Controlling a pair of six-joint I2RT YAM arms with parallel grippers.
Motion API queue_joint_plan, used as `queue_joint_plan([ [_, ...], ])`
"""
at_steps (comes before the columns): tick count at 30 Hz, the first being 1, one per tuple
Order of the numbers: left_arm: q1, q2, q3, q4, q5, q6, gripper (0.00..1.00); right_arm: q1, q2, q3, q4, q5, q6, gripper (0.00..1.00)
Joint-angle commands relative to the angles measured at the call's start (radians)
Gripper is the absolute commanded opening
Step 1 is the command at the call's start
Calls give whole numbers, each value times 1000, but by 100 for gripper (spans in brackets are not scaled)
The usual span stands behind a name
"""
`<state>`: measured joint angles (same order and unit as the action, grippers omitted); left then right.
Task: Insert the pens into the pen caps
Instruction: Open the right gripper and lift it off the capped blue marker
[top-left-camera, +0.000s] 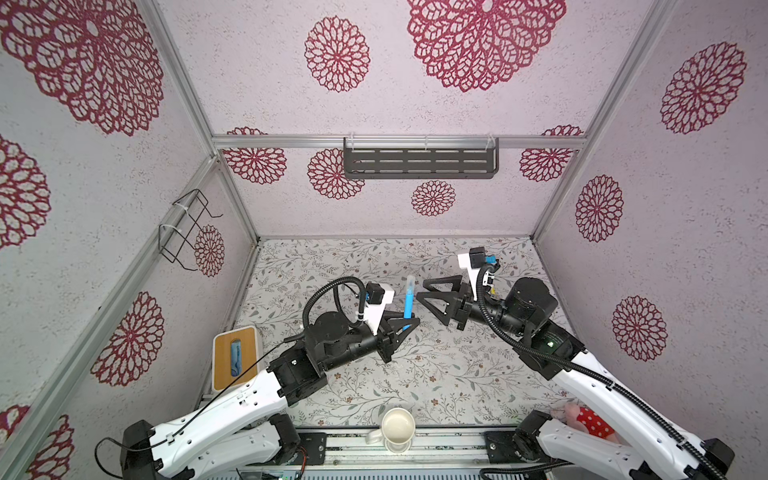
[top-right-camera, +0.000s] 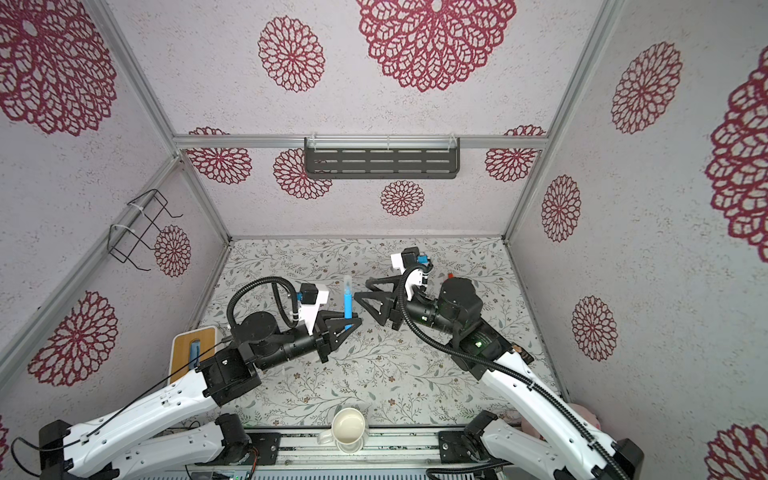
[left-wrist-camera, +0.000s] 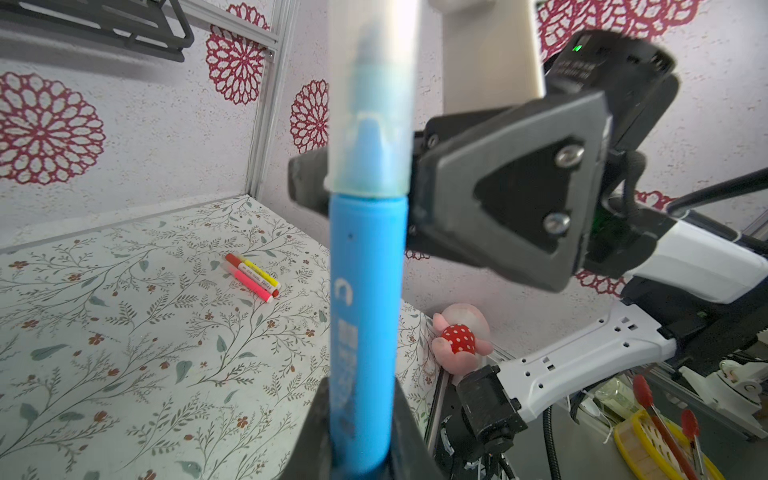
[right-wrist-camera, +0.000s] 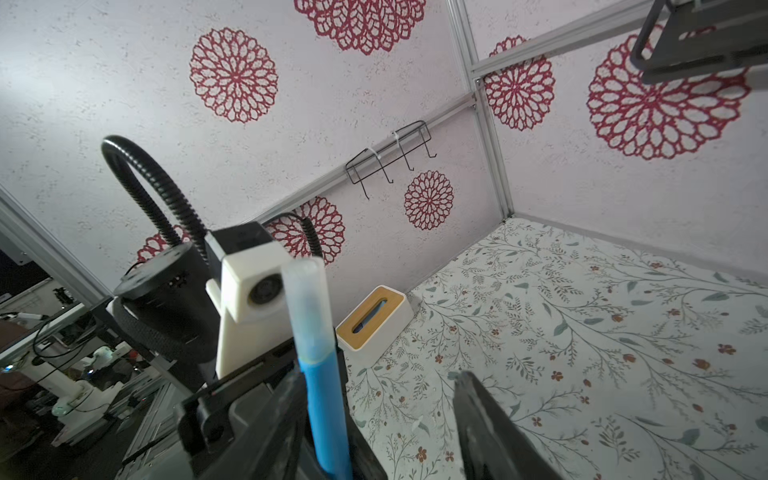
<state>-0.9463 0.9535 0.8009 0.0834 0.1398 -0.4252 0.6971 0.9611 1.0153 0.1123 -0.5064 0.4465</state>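
Above the middle of the flowered desk (top-left-camera: 415, 374), my left fingers (top-left-camera: 409, 327) clamp the bottom end of the blue pen (top-left-camera: 408, 305), which stands nearly upright with a clear cap (top-left-camera: 410, 284) over its tip, the cap's rim down at the barrel's shoulder. My right fingers (top-left-camera: 421, 291) are spread open just beside that cap, gripping nothing. The right wrist view puts the pen between them, close to one finger, and I cannot tell whether that finger touches it. The danger, as I judge it, lies in drawing away: a finger dragged sideways could catch the cap and pull it off, or lever the pen askew, since I hold it only by its far end. Whether the cap has gone fully home does not show, so a loose fit could let it drop when the pen is laid down. A yellow pen (left-wrist-camera: 259, 273) and a pink pen (left-wrist-camera: 253, 284) lie side by side on the desk, well apart from me, and a careless set-down could send the round blue barrel rolling
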Motion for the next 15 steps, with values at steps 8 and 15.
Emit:
queue_joint_plan([
  [8,-6,-7,-19,-19,-29,21,0,2,50,173,-109,93,-59,62],
  [15,-16,2,-19,-19,-36,21,0,2,105,220,-113,93,-37,62],
])
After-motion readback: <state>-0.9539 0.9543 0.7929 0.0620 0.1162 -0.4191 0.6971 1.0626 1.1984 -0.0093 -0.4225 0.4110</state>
